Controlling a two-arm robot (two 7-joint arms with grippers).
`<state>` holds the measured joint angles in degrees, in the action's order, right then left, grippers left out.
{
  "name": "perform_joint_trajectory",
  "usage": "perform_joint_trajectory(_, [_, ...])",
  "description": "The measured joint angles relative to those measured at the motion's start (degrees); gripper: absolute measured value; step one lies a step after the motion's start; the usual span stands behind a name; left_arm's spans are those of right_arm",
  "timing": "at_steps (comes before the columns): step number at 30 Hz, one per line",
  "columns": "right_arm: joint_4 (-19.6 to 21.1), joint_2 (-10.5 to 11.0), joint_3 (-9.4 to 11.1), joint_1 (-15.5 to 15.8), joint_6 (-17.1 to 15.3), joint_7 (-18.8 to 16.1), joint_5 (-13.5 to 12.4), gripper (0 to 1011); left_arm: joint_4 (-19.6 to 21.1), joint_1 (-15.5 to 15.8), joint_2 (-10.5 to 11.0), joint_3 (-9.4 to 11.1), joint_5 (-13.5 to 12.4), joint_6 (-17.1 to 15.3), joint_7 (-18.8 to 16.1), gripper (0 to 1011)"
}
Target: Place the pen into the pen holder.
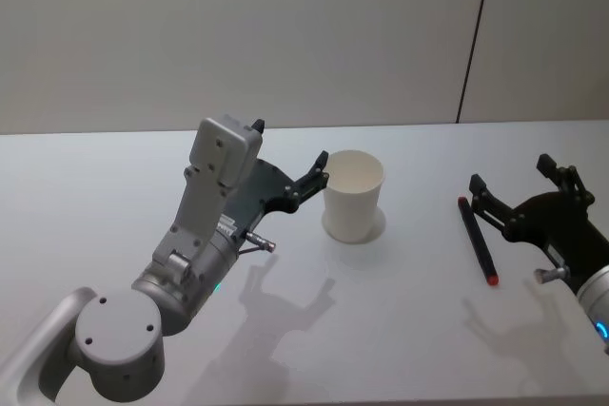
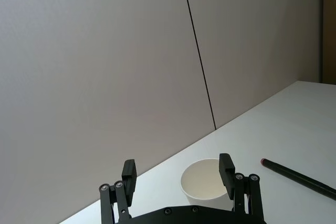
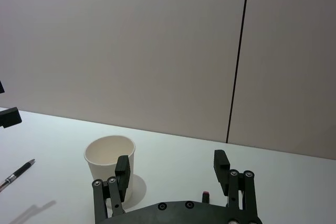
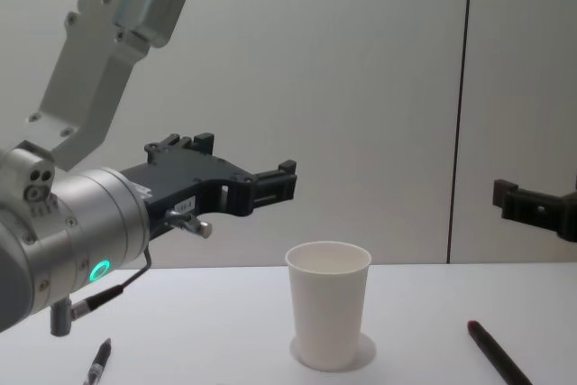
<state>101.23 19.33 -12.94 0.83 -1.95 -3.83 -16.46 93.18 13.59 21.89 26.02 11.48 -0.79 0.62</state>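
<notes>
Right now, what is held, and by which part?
Nothing is held. Left gripper, jaws open, near the white paper cup; right gripper, jaws open, by the dark red-tipped pen.

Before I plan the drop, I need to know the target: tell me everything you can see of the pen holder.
The pen holder is a plain white paper cup with a rolled rim, tapering toward its base. It stands upright on the white table, mouth open, and what shows of its inside is empty. Nothing touches it: the open left gripper hangs above and to its left, and the black pen lies apart on its right.
</notes>
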Motion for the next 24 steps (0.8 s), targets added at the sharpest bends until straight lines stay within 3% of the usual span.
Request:
perform_joint_trajectory(11, [-2.2,-1.1,0.0,-2.3,-2.0,-0.2,0.6,1002,0.0,0.0,0.0,0.0,0.0,0.0,0.0,1003])
perform_joint_trajectory(24, [-9.7,-5.3,-0.6,-9.3,-10.3,2.1,2.2,1002,0.0,0.0,0.0,0.0,0.0,0.0,0.0,1003])
